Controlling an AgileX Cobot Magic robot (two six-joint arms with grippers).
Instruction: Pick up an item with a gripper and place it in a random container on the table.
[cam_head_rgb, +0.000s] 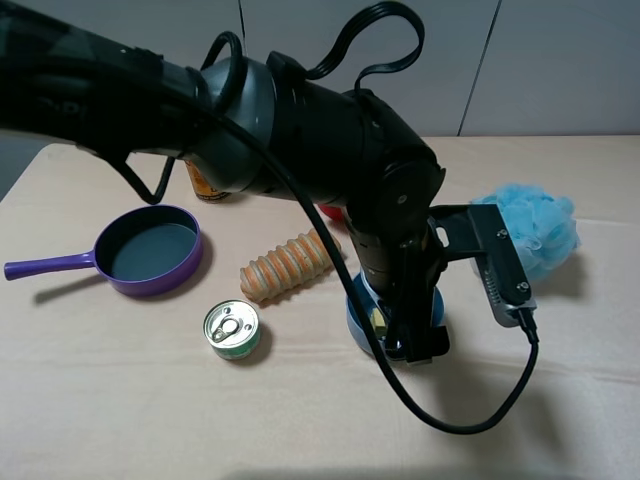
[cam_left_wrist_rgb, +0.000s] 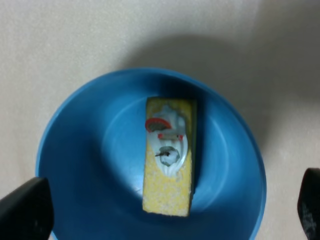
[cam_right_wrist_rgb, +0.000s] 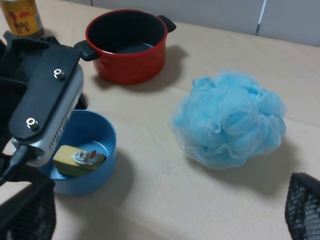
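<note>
Table (cam_head_rgb: 120, 400) first, covered in that pale beige-pink cloth, and going across from the left side of the overhead view: purple frying pan (cam_head_rgb: 152, 250) with its long handle sticking out leftward, then a little green-labelled tin (cam_head_rgb: 232, 330) just in front of it, lid up with the pull tab showing. Next to that is the ridged orange-brown bread loaf (cam_head_rgb: 290, 263), lying at an angle. Behind the arm you can just catch a yellow-orange can (cam_head_rgb: 205, 185) peeking out.

Middle of the shot is basically all left arm, big black thing with cables looping off it. It reaches down over the blue bowl (cam_head_rgb: 358, 315), and the left gripper (cam_left_wrist_rgb: 165, 210) hangs right above it with the fingers (cam_left_wrist_rgb: 25, 210) spread wide apart, nothing between them. The yellow cake slice (cam_left_wrist_rgb: 169, 157) lies flat on the bottom of the bowl, decoration side up, white and red bits on top, not touching either finger.

Further right, the red pot (cam_right_wrist_rgb: 127, 45) with black handles sits behind the bowl, and a fluffy light blue bath pouf (cam_right_wrist_rgb: 230, 117) is off to the right, apart from both.

Right gripper (cam_right_wrist_rgb: 170, 220) only shows as dark finger tips at the edges of its own camera view, wide apart, holding nothing.
</note>
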